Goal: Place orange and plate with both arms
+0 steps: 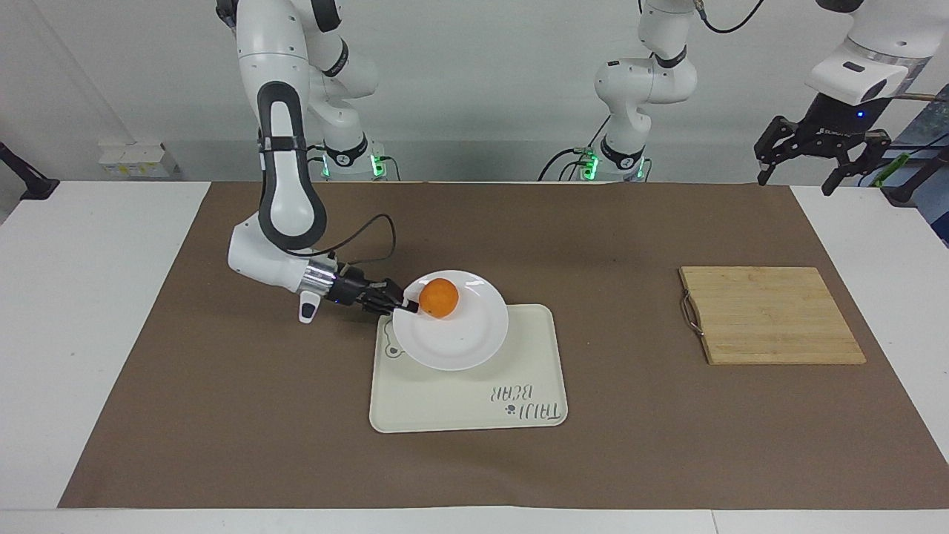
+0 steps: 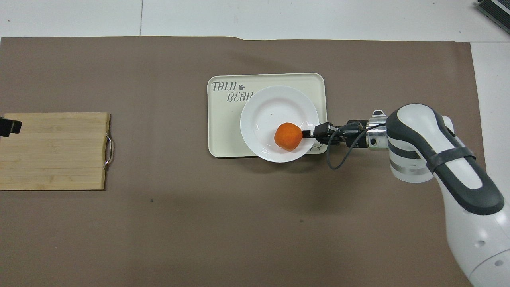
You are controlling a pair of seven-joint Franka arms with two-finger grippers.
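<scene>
Right gripper (image 1: 408, 302): closed on the rim of the plate (image 1: 460, 337), at the side toward the right arm's end of the table.
Left gripper (image 1: 819, 159): open, waits high over the table edge near the cutting board (image 1: 771, 315).
Plate: held over the tray (image 1: 474, 397), covering its bear print; whether it touches the tray I cannot tell.
Orange (image 1: 438, 297): in the plate, close against the gripped rim.
Tray: holds nothing else.
Risk: the plate hangs from one edge only; a tilt or quick stop may roll the orange out.
</scene>
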